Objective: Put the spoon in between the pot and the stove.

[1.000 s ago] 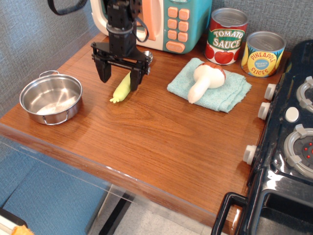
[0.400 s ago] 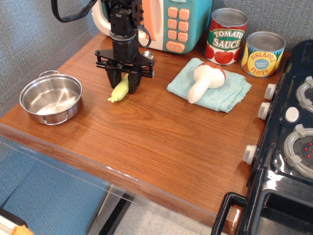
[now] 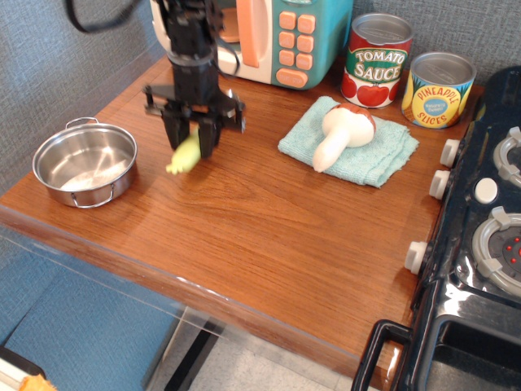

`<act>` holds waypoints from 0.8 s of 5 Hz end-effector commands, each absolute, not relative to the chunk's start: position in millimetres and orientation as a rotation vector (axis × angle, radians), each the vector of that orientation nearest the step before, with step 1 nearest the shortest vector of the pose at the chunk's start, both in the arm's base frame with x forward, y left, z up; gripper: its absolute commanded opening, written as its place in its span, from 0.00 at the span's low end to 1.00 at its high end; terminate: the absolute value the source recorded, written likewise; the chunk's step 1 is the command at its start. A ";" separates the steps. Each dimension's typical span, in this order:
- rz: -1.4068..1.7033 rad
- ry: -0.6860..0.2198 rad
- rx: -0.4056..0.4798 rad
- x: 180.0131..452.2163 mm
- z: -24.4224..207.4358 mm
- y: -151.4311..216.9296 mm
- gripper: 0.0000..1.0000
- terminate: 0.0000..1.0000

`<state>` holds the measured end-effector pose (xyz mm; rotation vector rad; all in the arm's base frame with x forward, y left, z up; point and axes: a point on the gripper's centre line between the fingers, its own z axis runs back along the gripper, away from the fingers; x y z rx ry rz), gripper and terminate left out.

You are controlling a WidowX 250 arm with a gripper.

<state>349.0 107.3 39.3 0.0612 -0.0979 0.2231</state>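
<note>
We see the gripper (image 3: 194, 138) clamped narrow on one spoon (image 3: 186, 155), beside one pot (image 3: 85, 164); two cans (image 3: 376, 60) behind.

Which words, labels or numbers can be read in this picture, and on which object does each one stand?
"TOMATO SAUCE": on the red-labelled can by the back wall.
"PINEAPPLE SLICES": on the yellow-labelled can to its right.
A small blue badge on the pineapple can carries print too small to read.
The orange buttons of the teal toy microwave show no readable signs.
The pot, the spoon and the stove bear no text.
</note>
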 end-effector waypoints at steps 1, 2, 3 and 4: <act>-0.031 -0.127 0.045 283.3 76.4 52.3 0.00 0.00; -0.135 -0.060 0.035 259.6 58.3 21.8 0.00 0.00; -0.162 -0.013 0.079 263.1 38.1 2.0 0.00 0.00; -0.143 0.020 0.094 265.4 24.5 1.0 0.00 0.00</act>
